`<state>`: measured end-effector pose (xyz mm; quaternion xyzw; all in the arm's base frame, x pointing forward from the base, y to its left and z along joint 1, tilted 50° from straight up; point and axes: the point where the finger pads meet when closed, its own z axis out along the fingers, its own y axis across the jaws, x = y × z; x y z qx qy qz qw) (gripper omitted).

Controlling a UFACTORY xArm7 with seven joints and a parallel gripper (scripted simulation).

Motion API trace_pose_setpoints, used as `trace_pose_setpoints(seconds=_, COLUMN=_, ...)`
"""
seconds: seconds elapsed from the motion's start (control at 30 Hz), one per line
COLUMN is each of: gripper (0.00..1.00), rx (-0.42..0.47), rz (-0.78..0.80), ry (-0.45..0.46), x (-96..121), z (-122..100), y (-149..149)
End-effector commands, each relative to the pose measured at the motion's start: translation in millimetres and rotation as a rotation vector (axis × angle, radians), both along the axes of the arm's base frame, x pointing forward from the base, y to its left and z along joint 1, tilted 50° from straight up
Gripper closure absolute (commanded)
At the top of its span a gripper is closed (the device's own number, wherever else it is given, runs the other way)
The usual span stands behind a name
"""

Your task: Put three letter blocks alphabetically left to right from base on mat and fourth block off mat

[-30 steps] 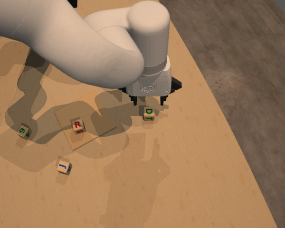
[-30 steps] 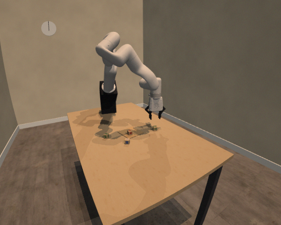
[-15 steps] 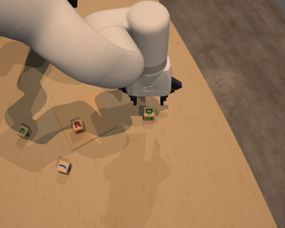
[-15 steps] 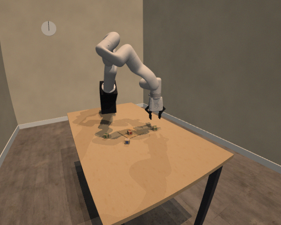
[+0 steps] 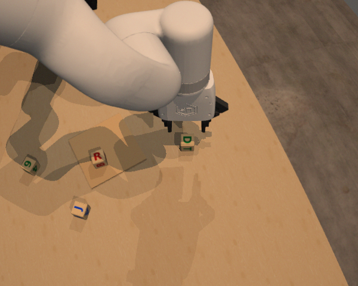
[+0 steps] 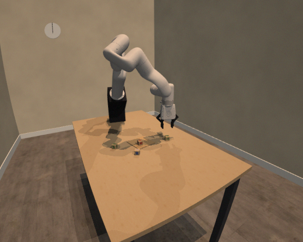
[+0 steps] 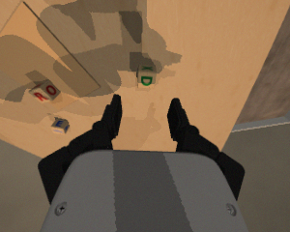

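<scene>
Wood grain ran under everything: the table [image 5: 234, 215] was a pale, smooth board with faint speckles, crossed by soft overlapping shadows of my arm. My gripper [image 5: 187, 126] hung above the D block [image 5: 186, 142], fingers partly spread and holding nothing, with clear air between the black fingertips and the cube. The block was a small cream cube with rounded edges, a green D on top and a green T on the side facing the top camera. It sat on bare table to the right of the mat [image 5: 107, 149], well off it.

The mat was a thin, flat square, only a shade darker than the table, turned like a diamond. On it stood the R block [image 5: 98, 158], its letter red. Left of the mat lay the 6 block [image 5: 28, 164], marked in green, and nearer the top camera lay the J block [image 5: 80, 209], its mark blue; both were on the table, apart from the mat.

From the wrist I saw my own grey, screw-studded housing [image 7: 145, 193] and a red O on the R block's side, hidden from above. Only the exterior view showed my white, rounded arm [image 6: 136, 62] rising from its black pedestal [image 6: 116, 112], the table's dark legs and a wall clock [image 6: 52, 30].
</scene>
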<state>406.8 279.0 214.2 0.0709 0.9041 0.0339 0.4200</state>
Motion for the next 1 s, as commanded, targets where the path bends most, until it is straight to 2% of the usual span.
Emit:
trace_pose_setpoints(seconds=0.0, gripper=0.31, rx=0.001, rz=0.002, ry=-0.001, x=-0.1, z=0.5, y=1.2)
trace_pose_setpoints(seconds=0.97, gripper=0.31, rx=0.002, rz=0.002, ry=-0.001, x=21.2, z=-17.8, y=1.4)
